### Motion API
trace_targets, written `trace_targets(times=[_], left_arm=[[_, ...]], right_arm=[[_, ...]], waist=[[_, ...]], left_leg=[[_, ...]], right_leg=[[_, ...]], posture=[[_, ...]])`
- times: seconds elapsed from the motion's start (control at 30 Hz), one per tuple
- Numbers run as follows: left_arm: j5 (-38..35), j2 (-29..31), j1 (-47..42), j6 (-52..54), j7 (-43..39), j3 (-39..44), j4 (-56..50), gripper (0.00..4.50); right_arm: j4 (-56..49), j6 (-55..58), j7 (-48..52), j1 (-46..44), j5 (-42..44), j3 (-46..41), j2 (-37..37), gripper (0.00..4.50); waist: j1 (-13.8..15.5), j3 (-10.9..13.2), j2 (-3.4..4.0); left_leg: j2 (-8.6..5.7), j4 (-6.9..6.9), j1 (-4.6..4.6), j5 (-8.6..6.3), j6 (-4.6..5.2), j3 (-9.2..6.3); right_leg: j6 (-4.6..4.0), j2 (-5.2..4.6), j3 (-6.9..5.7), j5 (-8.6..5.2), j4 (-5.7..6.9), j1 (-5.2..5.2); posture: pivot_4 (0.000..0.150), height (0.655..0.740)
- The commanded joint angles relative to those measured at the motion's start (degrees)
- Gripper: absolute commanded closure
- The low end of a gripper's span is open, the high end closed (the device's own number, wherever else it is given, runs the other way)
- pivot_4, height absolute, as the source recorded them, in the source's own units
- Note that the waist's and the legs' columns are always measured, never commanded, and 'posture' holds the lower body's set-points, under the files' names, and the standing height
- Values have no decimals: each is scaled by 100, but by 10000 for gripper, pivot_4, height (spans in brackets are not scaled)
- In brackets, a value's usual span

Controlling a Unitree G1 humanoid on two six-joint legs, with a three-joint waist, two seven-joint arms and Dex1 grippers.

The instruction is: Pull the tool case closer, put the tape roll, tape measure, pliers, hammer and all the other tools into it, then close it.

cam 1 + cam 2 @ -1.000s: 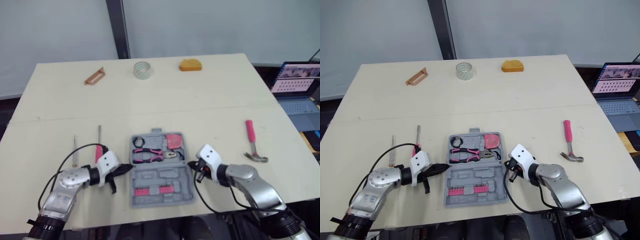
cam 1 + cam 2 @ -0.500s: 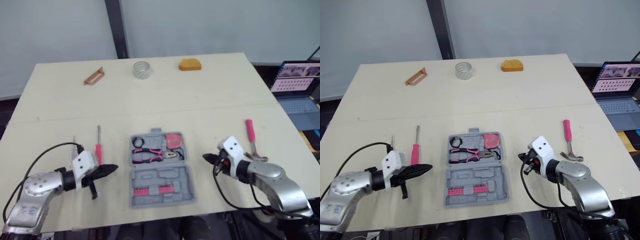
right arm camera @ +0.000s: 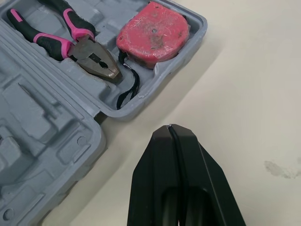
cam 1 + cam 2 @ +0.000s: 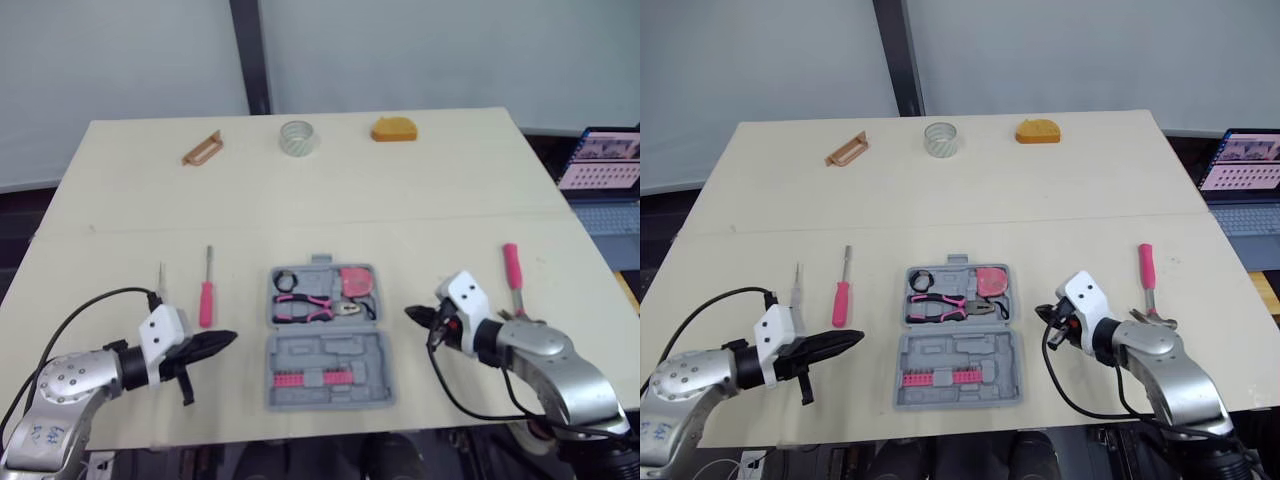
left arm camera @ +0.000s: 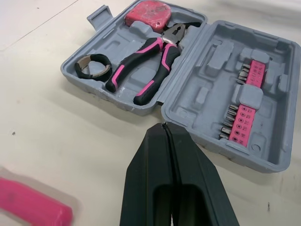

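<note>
Nearest us, the left end effector (image 4: pixel 226 340) and right end effector (image 4: pixel 411 313) flank the open grey tool case (image 4: pixel 330 350). Each has its fingers pressed together, holds nothing, and stands clear of the case. We see pliers (image 4: pixel 312 305), a red tape measure (image 4: pixel 353 281) and a black ring (image 4: pixel 288 281) in the far half, and a pink bit strip (image 4: pixel 318 377) in the near half. A pink screwdriver (image 4: pixel 206 297) lies to the left, a hammer (image 4: pixel 512 268) to the right. Near the far edge of the bench (image 4: pixel 420 215) sit a tape roll (image 4: pixel 298 137) and an orange object (image 4: pixel 395 130).
</note>
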Motion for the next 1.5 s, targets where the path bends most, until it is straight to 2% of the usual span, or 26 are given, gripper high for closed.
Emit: trace_targets(times=[0.03,0.13,0.27,0.47,0.63,0.83,0.9,0.93,0.97,1.17,1.2,1.5], left_arm=[[-119,-66,269,-140,37,264,-242,45000],[-116,-124,418,-203,48,334,-276,45000],[-206,-236,672,-242,88,487,-389,45000],[-467,-361,1058,-132,124,772,-626,45000],[-752,-490,1567,-158,110,1213,-913,45000],[-1012,-687,2632,-278,-247,1801,-1263,45000],[-855,-694,2844,-420,-342,1793,-1241,45000],[-771,-714,2892,-493,-343,1779,-1217,39513],[-729,-731,2926,-545,-349,1766,-1195,36365],[-473,-766,2990,-989,-465,1778,-939,5633],[-439,-769,2981,-1052,-464,1785,-899,357],[-78,-657,2640,-1366,-359,1647,-522,357]], right_arm=[[-46,-213,109,-107,47,-89,-100,44622],[22,-282,136,-168,66,-60,-116,44622],[22,-432,212,-193,61,-42,-169,44622],[-255,-832,451,-22,-32,-22,-453,44622],[-699,-1293,875,526,239,-297,-743,44622],[-640,-1849,1661,1131,387,-530,-1270,44622],[-470,-1891,1786,1252,386,-574,-1369,39722],[-398,-1906,1846,1295,406,-588,-1396,37003],[-334,-1958,1917,1334,414,-598,-1415,32399],[-123,-2266,2265,1615,542,-809,-1456,1322],[-82,-2323,2313,1658,551,-863,-1469,0],[-4,-2724,2421,1889,506,-1009,-1447,0]], waist=[[-5,0,0],[-23,0,1],[-40,7,9],[85,9,11],[127,9,10],[129,13,3],[130,14,2],[138,15,0],[149,16,-2],[144,16,-2],[144,17,-3],[137,20,-11]], left_leg=[[0,-1,0,0,0,1],[-4,-11,-9,0,3,-23],[-40,-17,-30,25,4,-143],[-32,-8,-8,27,-2,-124],[-31,-11,-7,23,2,-109],[-31,-5,-2,15,13,-85],[-31,-4,-3,12,16,-82],[-31,-3,-3,12,17,-79],[-31,2,-3,12,17,-79],[-31,0,-7,10,17,-70],[-31,0,-10,10,18,-66],[-27,-1,-11,8,20,-19]], right_leg=[[0,0,1,0,-2,0],[1,-2,-29,1,-17,25],[3,-21,-144,1,-60,103],[8,-14,-113,4,-64,100],[12,-14,-102,7,-76,96],[22,-13,-82,16,-86,96],[22,-13,-80,16,-88,93],[23,-13,-77,17,-88,91],[23,-13,-77,17,-90,90],[22,-13,-66,18,-92,77],[22,-13,-61,18,-90,72],[28,-13,-9,23,-76,32]], posture=[[1500,7400],[1500,7400],[1500,7400],[1500,7400],[1500,7400],[1500,7400],[1500,7400],[1500,7400],[1500,7400],[1500,7400],[1500,7400],[1500,7400]])
